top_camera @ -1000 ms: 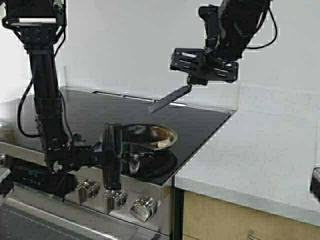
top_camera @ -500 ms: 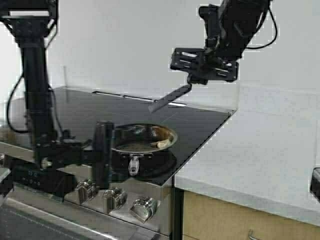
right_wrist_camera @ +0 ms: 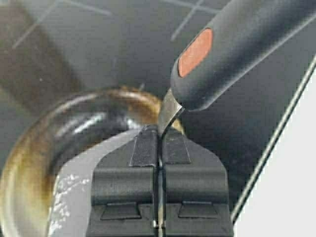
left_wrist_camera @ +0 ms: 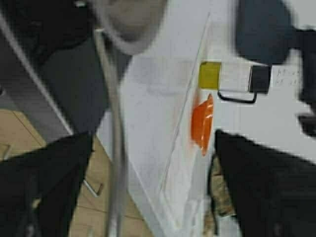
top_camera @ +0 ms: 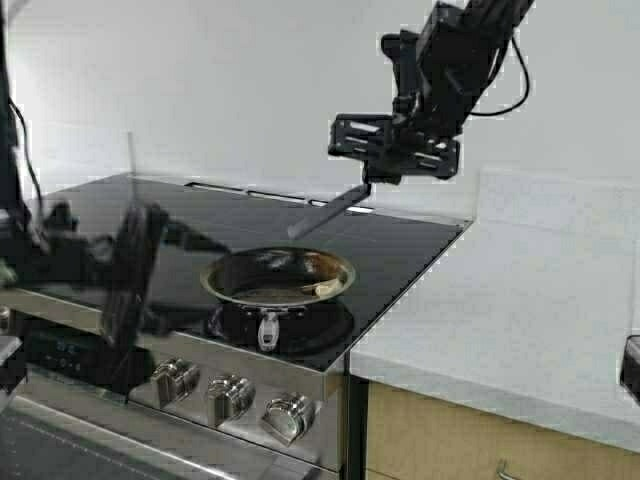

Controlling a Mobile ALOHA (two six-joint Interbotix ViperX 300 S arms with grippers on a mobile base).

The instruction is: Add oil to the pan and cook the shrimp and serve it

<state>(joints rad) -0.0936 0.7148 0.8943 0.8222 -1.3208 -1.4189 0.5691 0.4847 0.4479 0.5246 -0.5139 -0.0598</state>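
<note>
A spatula (top_camera: 325, 207) is clamped in the right gripper (top_camera: 372, 178) above the pan (top_camera: 278, 279) (shrimp (top_camera: 326, 288) inside), presumably for stirring; the left gripper is open and empty.

The pan (top_camera: 278, 277) is shiny steel outside, with a browned, dull interior. It sits on a glossy black glass cooktop (top_camera: 250, 225) that mirrors the wall. Brushed metal knobs (top_camera: 230, 398) line the stove front. The surface (top_camera: 520, 300) beside it is matt pale stone. A spatula handle (right_wrist_camera: 247, 44) looks like smooth matt grey plastic.
</note>
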